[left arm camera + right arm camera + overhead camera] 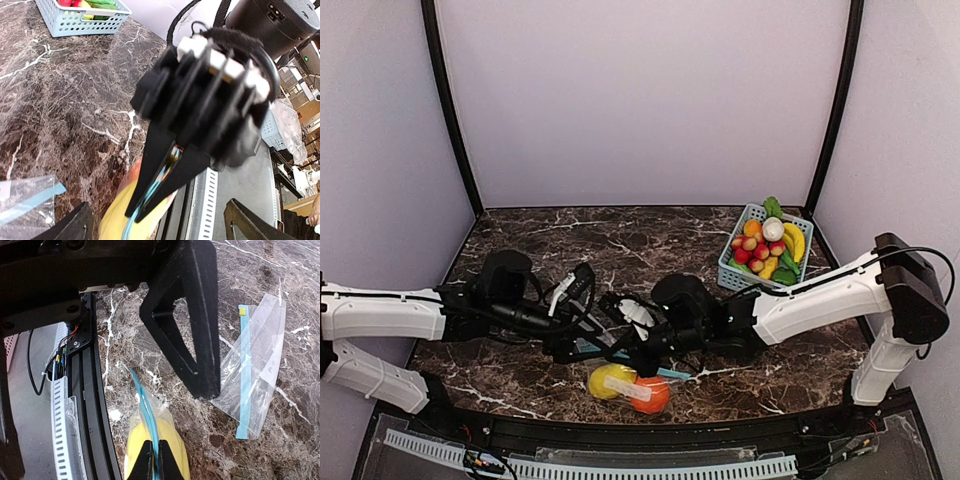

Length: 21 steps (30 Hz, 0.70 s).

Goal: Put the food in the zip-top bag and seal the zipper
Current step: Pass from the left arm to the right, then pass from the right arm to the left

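The zip-top bag [632, 388] lies near the table's front edge with a yellow oblong food [608, 380] and an orange-red ball [655, 397] inside. My right gripper [154, 462] is shut on the bag's blue zipper [145, 405], directly above the yellow food [175, 447]. My left gripper [160, 225] stands wide open just beside it, its fingers [75, 225] apart at the bottom corners of the left wrist view and holding nothing. That view shows the right gripper's fingers [160, 165] pinching the zipper [131, 225].
A second, empty clear bag [255, 365] with a blue zipper lies flat on the marble beside the arms. A light blue basket [732, 268] with several more toy fruits and vegetables stands at the back right. The black front rail [90, 405] runs close by the filled bag.
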Each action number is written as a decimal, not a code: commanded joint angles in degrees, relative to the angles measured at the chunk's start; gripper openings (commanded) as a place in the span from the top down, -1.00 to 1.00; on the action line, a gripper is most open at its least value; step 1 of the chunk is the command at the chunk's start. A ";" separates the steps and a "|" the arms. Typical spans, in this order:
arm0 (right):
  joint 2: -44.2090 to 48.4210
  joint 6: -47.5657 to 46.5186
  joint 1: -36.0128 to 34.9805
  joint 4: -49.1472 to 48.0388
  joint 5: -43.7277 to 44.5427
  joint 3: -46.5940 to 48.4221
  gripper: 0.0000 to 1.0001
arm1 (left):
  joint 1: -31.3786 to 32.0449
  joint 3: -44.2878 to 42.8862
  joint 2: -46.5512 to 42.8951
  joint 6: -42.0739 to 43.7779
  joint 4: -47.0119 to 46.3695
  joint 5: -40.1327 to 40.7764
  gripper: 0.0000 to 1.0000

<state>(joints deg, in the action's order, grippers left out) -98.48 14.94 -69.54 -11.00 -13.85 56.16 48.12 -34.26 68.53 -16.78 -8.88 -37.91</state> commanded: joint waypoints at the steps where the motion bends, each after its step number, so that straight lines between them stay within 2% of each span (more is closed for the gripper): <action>1: 2.34 1.67 0.00 -3.34 -0.52 -1.78 1.00 | 0.13 4.30 -3.35 -1.60 -1.55 1.30 -0.83; 4: 2.94 2.34 0.42 -4.71 -1.97 -2.80 1.00 | 0.13 6.06 -4.42 -2.38 -2.30 2.21 -0.76; 6: 3.27 2.67 0.82 -5.69 -3.46 -3.25 1.00 | 0.13 7.07 -4.71 -2.92 -2.98 2.61 -0.61; 7: 3.43 2.79 1.02 -6.16 -4.37 -3.53 1.00 | 0.11 7.47 -4.67 -3.01 -3.11 2.96 -0.48; 10: 3.76 3.07 1.53 -6.80 -6.15 -3.93 1.00 | 0.12 7.60 -3.86 -2.96 -3.54 3.04 -0.33; 12: 3.74 3.26 1.80 -6.87 -7.03 -3.95 1.00 | 0.13 7.69 -3.07 -3.26 -4.58 2.25 -0.14; 14: 3.58 3.45 1.93 -7.00 -8.14 -3.91 1.00 | 0.09 7.51 -2.34 -3.30 -5.51 1.61 0.16; 15: 3.33 3.55 2.08 -6.94 -8.93 -3.85 1.00 | 0.12 7.29 -1.89 -3.24 -5.94 1.39 0.48; 16: 3.09 3.81 2.23 -6.67 -9.58 -3.64 1.00 | 0.09 7.20 -1.72 -3.13 -6.09 1.14 0.62; 17: 2.89 4.05 2.35 -6.50 -10.05 -3.53 0.87 | 0.11 7.08 -1.45 -3.06 -6.24 1.11 0.86; 18: 2.78 4.31 2.44 -6.41 -10.19 -3.65 0.63 | 0.08 7.01 -1.37 -2.91 -6.28 1.18 0.95; 21: 2.68 4.83 2.71 -6.40 -10.01 -4.46 0.05 | 0.13 7.00 -1.28 -2.52 -6.32 1.42 0.99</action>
<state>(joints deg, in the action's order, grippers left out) -96.36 18.44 -67.46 -15.38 -22.15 52.82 48.12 -27.49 67.07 -19.94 -13.85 -36.16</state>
